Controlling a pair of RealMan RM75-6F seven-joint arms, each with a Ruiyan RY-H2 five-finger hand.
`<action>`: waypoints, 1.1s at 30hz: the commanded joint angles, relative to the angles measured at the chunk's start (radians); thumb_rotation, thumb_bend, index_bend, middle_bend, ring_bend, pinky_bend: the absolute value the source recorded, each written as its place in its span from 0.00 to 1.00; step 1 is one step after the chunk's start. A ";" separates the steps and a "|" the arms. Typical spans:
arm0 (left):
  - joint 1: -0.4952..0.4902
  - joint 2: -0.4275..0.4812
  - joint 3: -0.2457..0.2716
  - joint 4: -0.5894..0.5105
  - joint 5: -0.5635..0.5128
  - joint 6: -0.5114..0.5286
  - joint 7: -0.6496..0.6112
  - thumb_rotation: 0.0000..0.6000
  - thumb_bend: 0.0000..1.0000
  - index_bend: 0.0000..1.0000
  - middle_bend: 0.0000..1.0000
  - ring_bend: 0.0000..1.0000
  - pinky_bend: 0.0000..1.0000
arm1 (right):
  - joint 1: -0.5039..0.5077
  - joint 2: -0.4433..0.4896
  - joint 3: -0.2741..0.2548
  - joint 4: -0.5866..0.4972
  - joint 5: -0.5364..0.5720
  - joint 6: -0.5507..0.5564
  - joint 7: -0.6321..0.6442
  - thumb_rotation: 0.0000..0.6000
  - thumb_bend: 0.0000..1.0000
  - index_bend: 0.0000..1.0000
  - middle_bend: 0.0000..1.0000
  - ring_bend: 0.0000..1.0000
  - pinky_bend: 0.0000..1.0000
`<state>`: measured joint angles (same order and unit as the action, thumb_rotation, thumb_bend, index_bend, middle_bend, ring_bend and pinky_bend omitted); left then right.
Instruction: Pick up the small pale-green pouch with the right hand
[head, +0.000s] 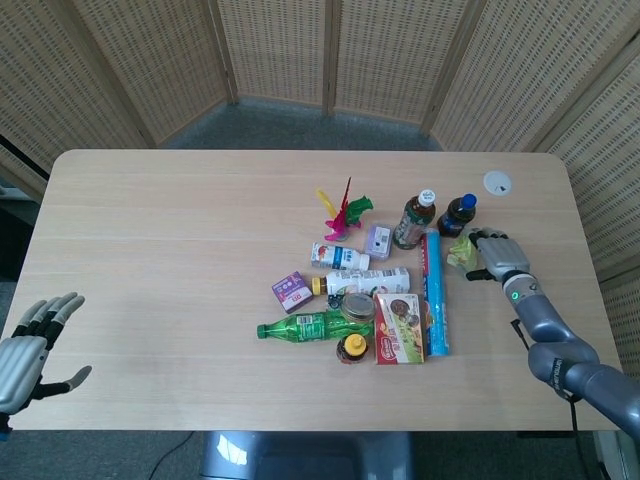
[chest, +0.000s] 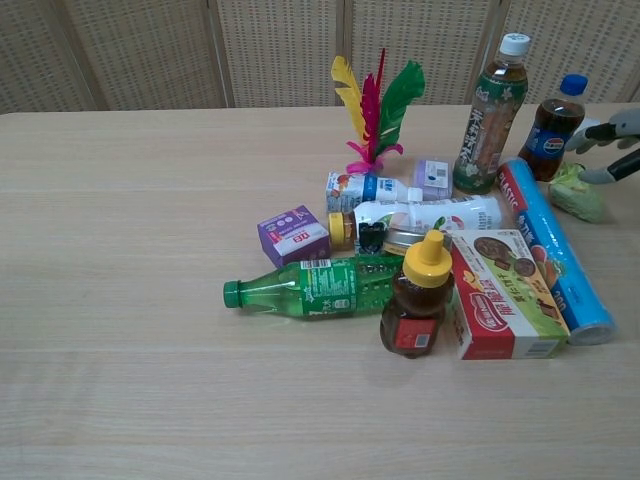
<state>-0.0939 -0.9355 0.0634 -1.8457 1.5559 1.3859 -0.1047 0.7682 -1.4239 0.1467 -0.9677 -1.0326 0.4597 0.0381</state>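
I've got my right hand over the pouch, which lies at three o'clock of the cluster, just beside the blue roll. Fingers look spread around it, not gripping yet. Left hand open, parked at eight o'clock, clear of the work.

Place: a staged test area, as I see it, not a lived-in room.
Enclosure: woven wicker screen panels fold around the far side of my table.
Floor: grey carpet behind the table.
Work surface: one pale wood-grain table with rounded corners.
Goods: unrelated groceries clustered at centre-right, such as a green bottle, snack box and feather shuttlecock.
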 joint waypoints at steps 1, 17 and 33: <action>0.001 0.001 0.000 -0.001 -0.002 0.001 0.001 1.00 0.30 0.04 0.00 0.00 0.00 | 0.012 -0.056 -0.004 0.069 -0.028 -0.046 0.046 0.56 0.45 0.00 0.00 0.00 0.00; -0.013 -0.027 -0.005 0.048 0.028 -0.004 -0.057 1.00 0.30 0.04 0.00 0.00 0.00 | -0.153 0.107 -0.075 -0.238 -0.029 0.156 -0.023 0.56 0.45 0.00 0.00 0.00 0.00; -0.016 -0.045 0.006 0.110 0.063 0.008 -0.130 1.00 0.30 0.04 0.00 0.00 0.00 | -0.321 0.312 -0.126 -0.632 0.015 0.501 -0.218 0.51 0.45 0.00 0.00 0.00 0.00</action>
<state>-0.1105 -0.9813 0.0691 -1.7364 1.6183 1.3934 -0.2346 0.4523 -1.1211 0.0140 -1.5937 -1.0093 0.9503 -0.1694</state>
